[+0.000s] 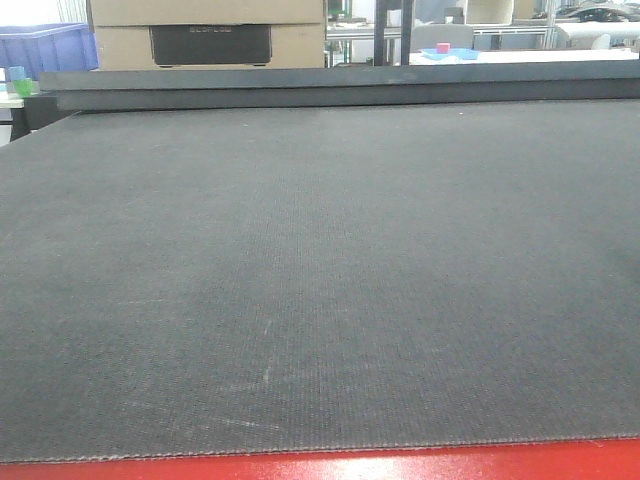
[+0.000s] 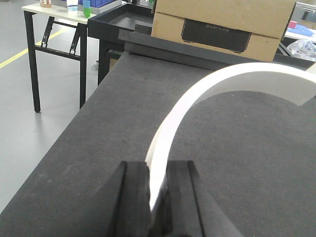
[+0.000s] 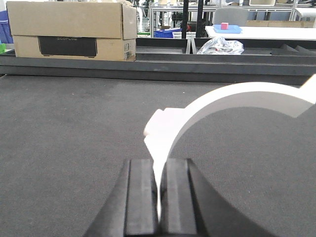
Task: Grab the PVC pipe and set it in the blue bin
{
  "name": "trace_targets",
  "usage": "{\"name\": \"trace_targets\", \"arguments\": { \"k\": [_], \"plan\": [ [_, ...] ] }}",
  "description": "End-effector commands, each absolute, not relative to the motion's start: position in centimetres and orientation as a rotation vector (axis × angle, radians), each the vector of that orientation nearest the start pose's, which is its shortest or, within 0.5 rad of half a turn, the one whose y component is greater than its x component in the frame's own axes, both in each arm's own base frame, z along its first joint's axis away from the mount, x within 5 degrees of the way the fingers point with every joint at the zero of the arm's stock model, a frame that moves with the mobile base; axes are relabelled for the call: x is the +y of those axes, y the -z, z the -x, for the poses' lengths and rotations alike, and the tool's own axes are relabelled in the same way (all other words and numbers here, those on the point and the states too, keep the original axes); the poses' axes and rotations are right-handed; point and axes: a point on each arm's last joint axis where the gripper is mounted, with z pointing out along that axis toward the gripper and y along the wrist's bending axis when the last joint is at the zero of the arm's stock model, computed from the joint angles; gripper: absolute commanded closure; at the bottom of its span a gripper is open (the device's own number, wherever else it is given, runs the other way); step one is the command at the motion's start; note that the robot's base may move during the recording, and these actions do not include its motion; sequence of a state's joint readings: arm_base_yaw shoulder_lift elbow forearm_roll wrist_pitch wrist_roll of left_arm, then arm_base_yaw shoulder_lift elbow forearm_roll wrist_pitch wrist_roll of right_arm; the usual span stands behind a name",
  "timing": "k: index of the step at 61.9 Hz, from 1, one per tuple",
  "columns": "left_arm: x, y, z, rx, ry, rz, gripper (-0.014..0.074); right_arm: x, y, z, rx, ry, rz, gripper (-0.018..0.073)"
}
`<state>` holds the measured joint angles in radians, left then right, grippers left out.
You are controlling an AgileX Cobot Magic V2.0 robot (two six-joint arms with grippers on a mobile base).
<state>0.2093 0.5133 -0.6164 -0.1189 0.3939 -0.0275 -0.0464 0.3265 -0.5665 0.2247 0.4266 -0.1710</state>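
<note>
No PVC pipe shows in any view. A blue bin point(image 1: 45, 45) stands far back left, beyond the table. Neither gripper is in the front view. In the left wrist view my left gripper point(image 2: 158, 168) has its black jaws close together over the dark mat. A white curved band point(image 2: 237, 79) rises from the gap and arcs to the right. In the right wrist view my right gripper point(image 3: 159, 165) looks the same, jaws close together with a like white band point(image 3: 237, 96) arcing right. Both hover above the mat point(image 1: 320, 280).
A cardboard box point(image 1: 210, 35) stands behind the table's raised back rail point(image 1: 340, 85); it also shows in the left wrist view point(image 2: 222, 24) and right wrist view point(image 3: 69, 29). The table's left edge point(image 2: 59, 148) drops to the floor. A small blue tray point(image 1: 450, 52) sits on a far table.
</note>
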Motion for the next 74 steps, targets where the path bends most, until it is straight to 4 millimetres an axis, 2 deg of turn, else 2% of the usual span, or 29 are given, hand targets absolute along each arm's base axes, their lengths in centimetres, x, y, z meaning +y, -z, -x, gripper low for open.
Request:
{"name": "trace_targets", "arguments": {
  "k": [1,74],
  "plan": [
    [1.74,-34.92,-10.14,1.720,-0.002,0.282,0.0707,0.44,-34.51,-6.53,1.637,-0.051,0.002,0.0720],
    [1.74,-34.92,-10.14,1.720,-0.002,0.282,0.0707,0.44,-34.51,-6.53,1.637,-0.051,0.002,0.0721]
  ]
}}
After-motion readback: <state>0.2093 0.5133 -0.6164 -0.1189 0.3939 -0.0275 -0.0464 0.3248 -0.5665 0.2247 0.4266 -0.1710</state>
